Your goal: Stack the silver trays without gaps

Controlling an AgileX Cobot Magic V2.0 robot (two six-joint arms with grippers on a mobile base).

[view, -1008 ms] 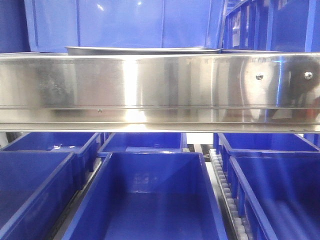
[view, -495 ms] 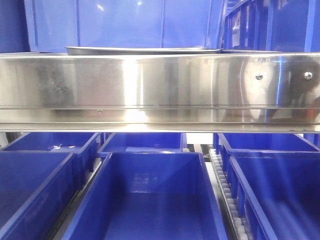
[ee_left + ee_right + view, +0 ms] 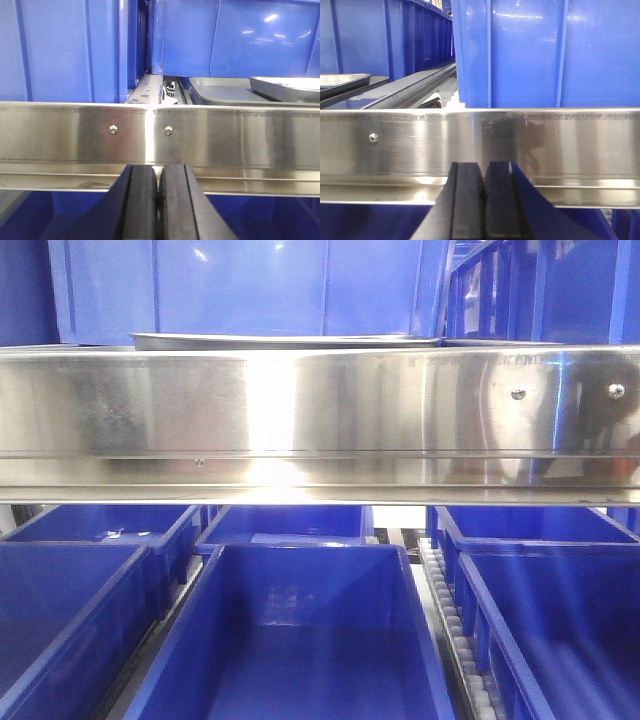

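Note:
In the front view a silver tray (image 3: 285, 341) shows edge-on as a thin grey strip just above the steel rail (image 3: 320, 420). In the left wrist view two silver trays lie behind the rail at the right: a flat one (image 3: 225, 92) and another (image 3: 287, 86) resting on it, tilted. In the right wrist view a tray rim (image 3: 342, 80) shows at the far left. My left gripper (image 3: 158, 172) is shut and empty, below the rail and in front of it. My right gripper (image 3: 483, 170) is shut and empty in front of the rail.
A broad mirror-like steel rail with screws (image 3: 170, 130) spans all views. Deep blue bins stand behind it (image 3: 250, 285) and below it (image 3: 300, 630). A roller track (image 3: 450, 620) runs between the lower bins at the right.

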